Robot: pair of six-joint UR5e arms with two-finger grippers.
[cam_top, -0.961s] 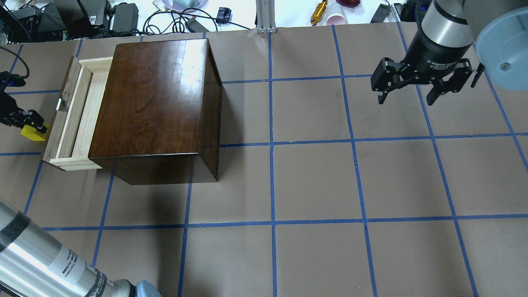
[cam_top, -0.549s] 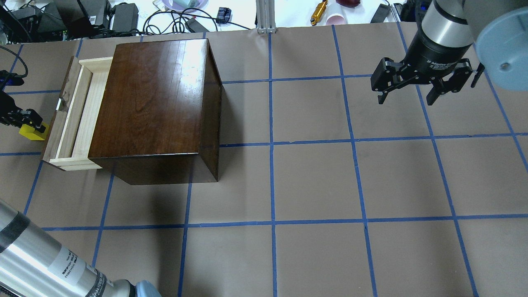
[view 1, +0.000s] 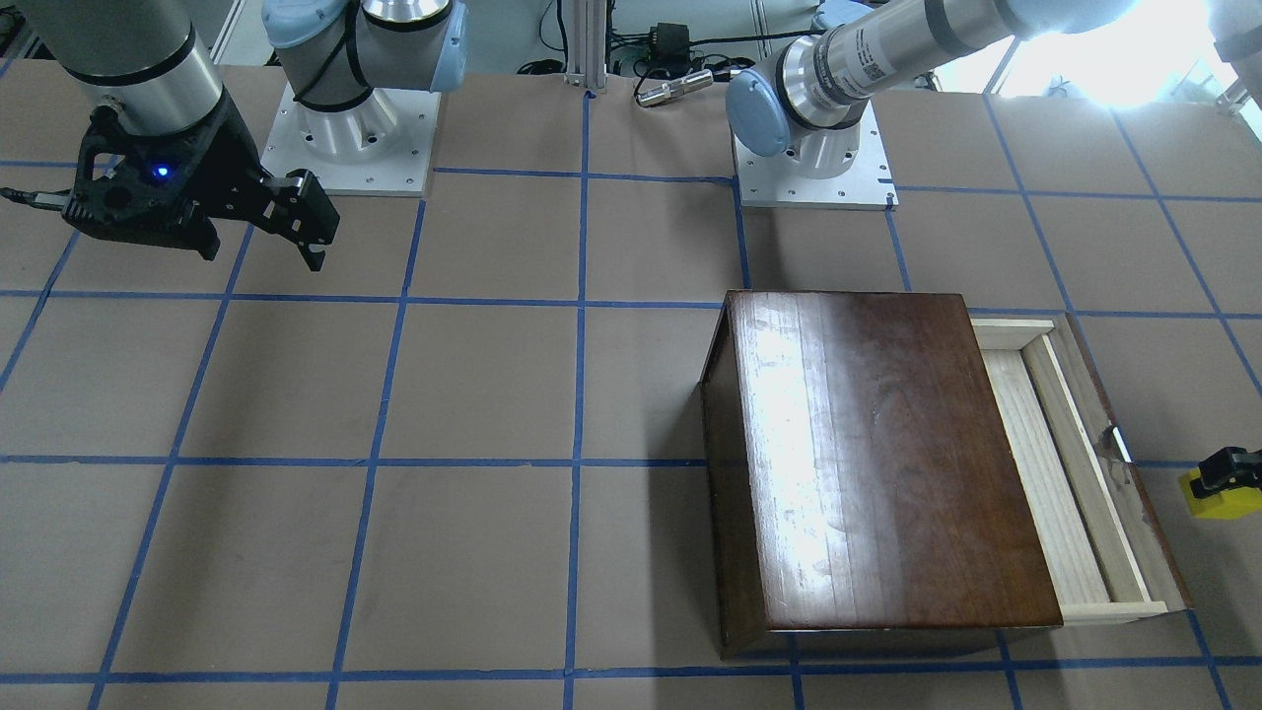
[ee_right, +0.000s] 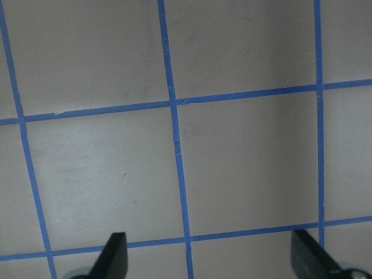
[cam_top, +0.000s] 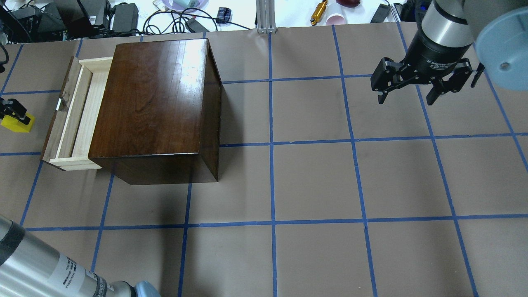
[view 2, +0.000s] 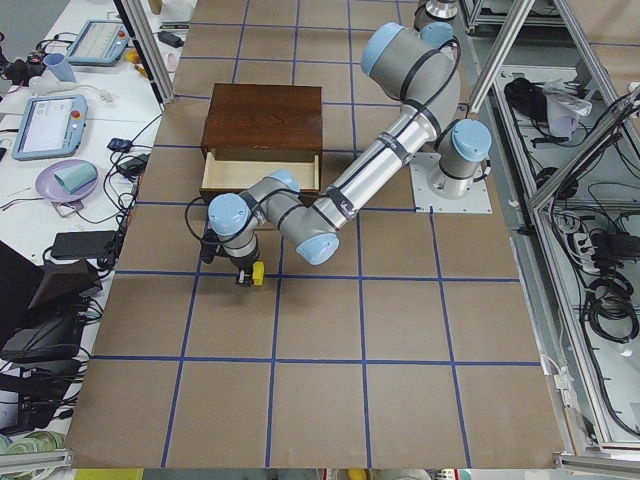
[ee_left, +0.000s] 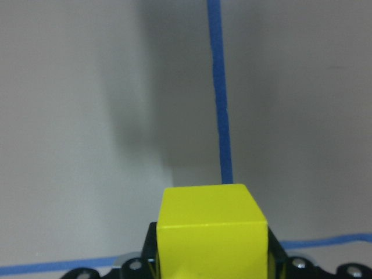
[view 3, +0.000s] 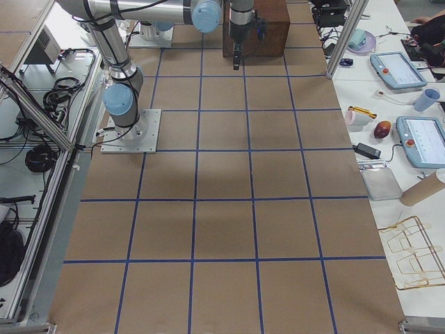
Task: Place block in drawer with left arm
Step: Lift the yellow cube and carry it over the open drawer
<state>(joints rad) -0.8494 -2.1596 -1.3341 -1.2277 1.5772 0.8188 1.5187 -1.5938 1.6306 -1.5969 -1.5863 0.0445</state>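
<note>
Our left hand (cam_top: 12, 113) is clamped on the block (cam_top: 17, 124), which is outside the open drawer (cam_top: 82, 119), near its dark front panel. We believe it is still too low to pass over that panel. The right hand (cam_top: 406, 100) waits far away, fingers apart.

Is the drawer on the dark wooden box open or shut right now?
Open. The shallow pale-wood drawer sticks out of the glossy dark-brown wooden box, and the part of its floor in view is bare.

Brown table (cam_top: 313, 181) gridded with blue tape (cam_top: 272, 181); cluttered white benches (view 3: 410, 104) alongside.
</note>
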